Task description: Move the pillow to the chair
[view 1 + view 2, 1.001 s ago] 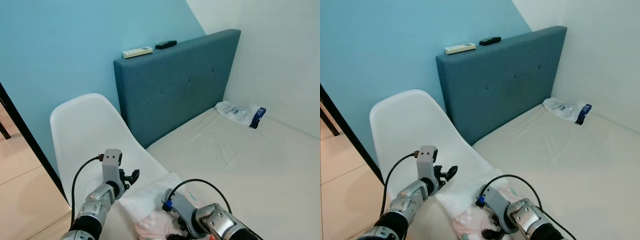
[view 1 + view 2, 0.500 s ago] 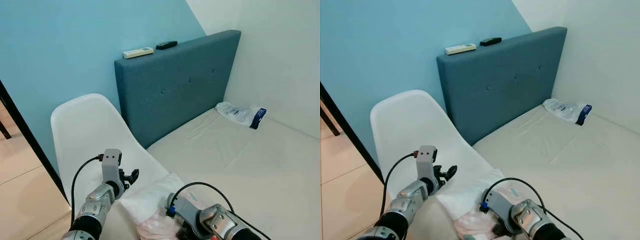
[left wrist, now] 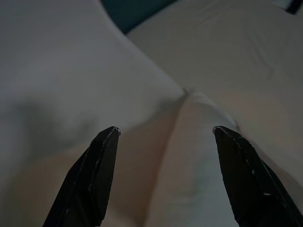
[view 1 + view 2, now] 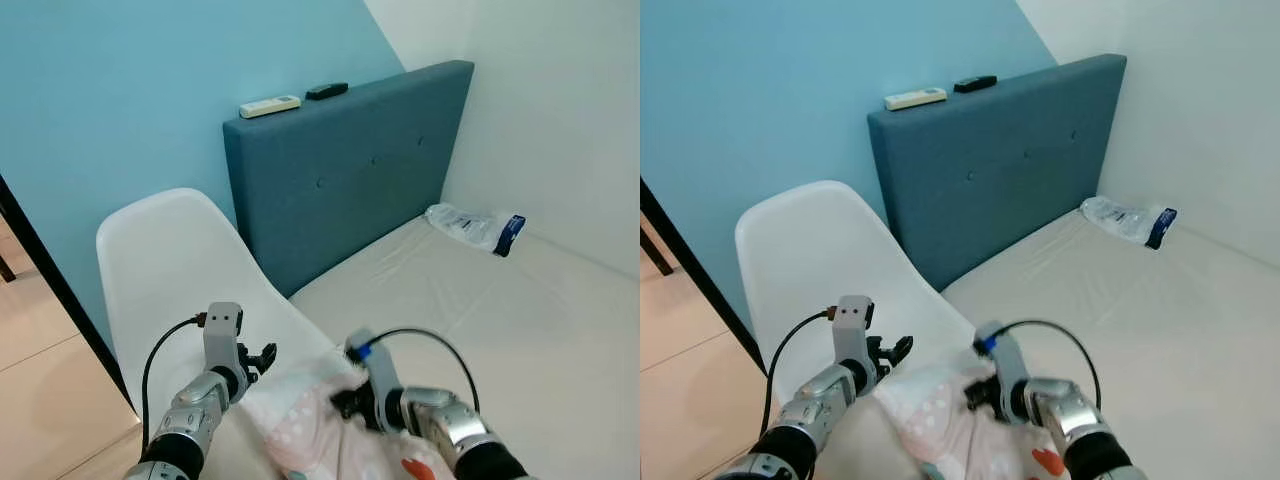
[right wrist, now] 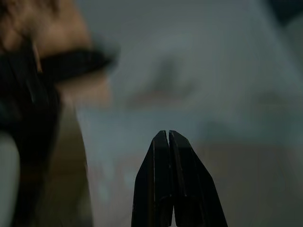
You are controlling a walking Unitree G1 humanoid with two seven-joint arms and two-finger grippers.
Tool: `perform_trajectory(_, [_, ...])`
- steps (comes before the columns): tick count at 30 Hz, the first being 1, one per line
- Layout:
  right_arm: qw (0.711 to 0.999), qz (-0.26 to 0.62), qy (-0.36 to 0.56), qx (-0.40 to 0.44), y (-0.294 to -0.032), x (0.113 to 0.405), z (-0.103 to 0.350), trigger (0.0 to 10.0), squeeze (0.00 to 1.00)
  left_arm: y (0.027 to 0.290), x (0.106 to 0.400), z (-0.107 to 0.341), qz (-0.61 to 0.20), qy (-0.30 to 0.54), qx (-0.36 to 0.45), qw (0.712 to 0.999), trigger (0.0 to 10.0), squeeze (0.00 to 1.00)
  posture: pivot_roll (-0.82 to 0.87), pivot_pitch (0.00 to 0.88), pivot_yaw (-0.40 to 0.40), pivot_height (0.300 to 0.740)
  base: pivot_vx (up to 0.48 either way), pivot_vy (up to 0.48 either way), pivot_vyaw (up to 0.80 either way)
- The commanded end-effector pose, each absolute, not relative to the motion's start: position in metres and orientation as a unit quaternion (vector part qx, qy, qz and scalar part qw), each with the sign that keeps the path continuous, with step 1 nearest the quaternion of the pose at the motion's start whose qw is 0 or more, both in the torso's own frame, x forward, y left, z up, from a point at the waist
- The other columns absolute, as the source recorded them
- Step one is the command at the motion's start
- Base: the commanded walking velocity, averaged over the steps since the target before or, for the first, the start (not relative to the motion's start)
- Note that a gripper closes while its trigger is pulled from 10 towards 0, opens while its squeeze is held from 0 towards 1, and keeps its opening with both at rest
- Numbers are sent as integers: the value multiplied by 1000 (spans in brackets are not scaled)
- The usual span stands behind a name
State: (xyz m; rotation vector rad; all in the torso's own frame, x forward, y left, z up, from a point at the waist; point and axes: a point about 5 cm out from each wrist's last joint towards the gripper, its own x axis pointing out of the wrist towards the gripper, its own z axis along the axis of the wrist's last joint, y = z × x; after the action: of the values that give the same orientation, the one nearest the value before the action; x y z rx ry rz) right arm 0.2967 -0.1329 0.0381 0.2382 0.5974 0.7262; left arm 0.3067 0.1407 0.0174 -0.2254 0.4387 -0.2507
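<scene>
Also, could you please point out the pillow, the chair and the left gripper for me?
pillow (image 4: 940, 415), right eye view, on its pink dotted cover.
chair (image 4: 165, 260), left eye view, on the white backrest.
left gripper (image 3: 163, 139), left wrist view, midway between the fingertips.

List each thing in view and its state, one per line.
Pillow: bunched, lying on the chair seat and bed edge.
Chair: upright beside the bed.
Left claw: open, over the pillow.
Right claw: shut, at the pillow.
Remotes: lying on the headboard.
Plastic bag: lying on the mattress.
</scene>
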Motion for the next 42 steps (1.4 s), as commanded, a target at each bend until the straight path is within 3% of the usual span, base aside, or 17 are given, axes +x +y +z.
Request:
perform_trajectory(1, [898, 328, 246, 160, -142, 305, 50, 0, 0, 149, 307, 16, -108, 219, -107, 964, 10000, 0, -12, 0, -1, 740, 0, 0, 0])
perform_trajectory(7, [909, 298, 229, 183, -155, 309, 53, 0, 0, 152, 306, 15, -101, 223, -106, 964, 10000, 0, -14, 0, 2, 740, 0, 0, 0])
perform_trajectory(12, [904, 280, 319, 46, -161, 297, 24, 0, 0, 152, 307, 15, -100, 224, -107, 964, 10000, 0, -17, 0, 5, 740, 0, 0, 0])
perform_trajectory(13, [895, 305, 325, 30, -155, 293, 22, 10000, 0, 152, 307, 15, -100, 223, -108, 964, 10000, 0, -16, 0, 6, 740, 0, 0, 0])
perform_trajectory(16, [884, 354, 306, 29, -142, 291, 26, 10000, 12, 153, 307, 15, -99, 223, -108, 964, 10000, 0, -14, 0, 5, 740, 0, 0, 0])
perform_trajectory(17, [870, 408, 276, 23, -127, 288, 36, 10000, 686, 153, 307, 14, -97, 223, -108, 964, 10000, 0, -13, 0, 4, 740, 0, 0, 0])
perform_trajectory(18, [850, 462, 254, 12, -113, 284, 45, 10000, 1000, 155, 306, 14, -94, 225, -107, 964, 10000, 0, -9, 0, 1, 740, 0, 0, 0])
perform_trajectory(23, [805, 537, 247, -57, -97, 274, 54, 10000, 1000, 159, 304, 10, -85, 234, -111, 962, 10000, 0, -4, 0, 0, 740, 0, 0, 0])
perform_trajectory(25, [789, 544, 264, -105, -99, 272, 50, 10000, 1000, 162, 302, 8, -80, 242, -114, 960, 10000, 0, -5, 0, -1, 740, 0, 0, 0])
perform_trajectory(27, [752, 545, 304, -209, -110, 267, 38, 10000, 1000, 169, 297, 1, -63, 274, -120, 952, 10000, 0, -2, 0, -3, 740, 0, 0, 0])
perform_trajectory(29, [741, 536, 326, -240, -118, 265, 34, 10000, 1000, 180, 289, -8, -36, 304, -129, 943, 10000, 0, 0, 0, -3, 740, 0, 0, 0])
perform_trajectory(34, [762, 482, 348, -255, -134, 269, 33, 10000, 1000, 196, 278, -17, 6, 334, -148, 931, 10000, 0, 3, 0, 1, 740, 0, 0, 0])
perform_trajectory(37, [804, 395, 362, -258, -157, 281, 34, 10000, 1000, 212, 265, -26, 46, 355, -185, 915, 10000, 0, 3, 0, 7, 740, 0, 0, 0])
perform_trajectory(42, [834, 330, 360, -259, -176, 290, 36, 10000, 1000, 211, 255, -34, 46, 371, -265, 889, 10000, 0, 2, 0, 15, 740, 0, 0, 0])
